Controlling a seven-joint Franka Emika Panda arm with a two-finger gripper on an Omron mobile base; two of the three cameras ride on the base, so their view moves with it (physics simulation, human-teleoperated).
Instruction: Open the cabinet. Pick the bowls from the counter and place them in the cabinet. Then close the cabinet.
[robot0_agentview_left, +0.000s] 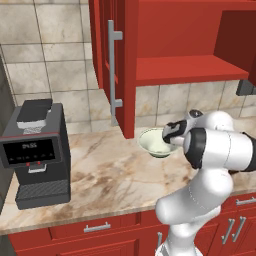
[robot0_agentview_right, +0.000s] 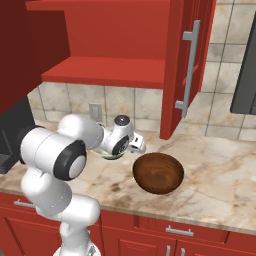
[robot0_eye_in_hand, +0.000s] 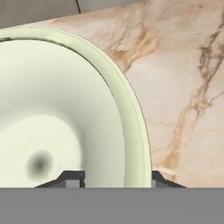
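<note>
Cream-green bowl, glossy pale inside, rim between gripper fingertips, clamping unclear

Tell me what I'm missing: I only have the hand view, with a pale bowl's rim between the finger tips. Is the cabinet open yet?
Observer: Yes, the cabinet stands open, its red shelf showing above the arm.
Operator: Where's the other bowl?
Observer: The brown bowl sits on the counter, to the right of the arm, apart from the pale bowl.
Operator: Anything else on that counter?
Observer: A dark coffee machine at its far left end.
</note>
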